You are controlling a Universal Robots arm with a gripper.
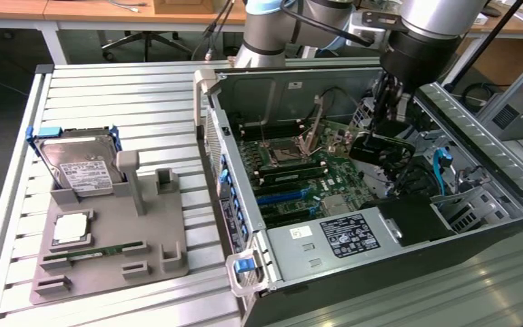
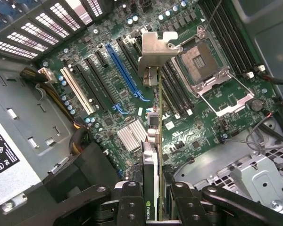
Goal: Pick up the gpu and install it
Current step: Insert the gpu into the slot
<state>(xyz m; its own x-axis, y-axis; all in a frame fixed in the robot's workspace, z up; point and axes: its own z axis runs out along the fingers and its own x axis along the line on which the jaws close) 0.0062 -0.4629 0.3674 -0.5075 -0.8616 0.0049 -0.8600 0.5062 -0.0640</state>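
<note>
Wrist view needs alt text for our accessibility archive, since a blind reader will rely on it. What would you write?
The claw grips a gpu seen edge-on, its silver bracket at the end far from the claw, held over a green motherboard inside an open computer case. A long blue slot and an empty CPU socket flank the card.
</note>
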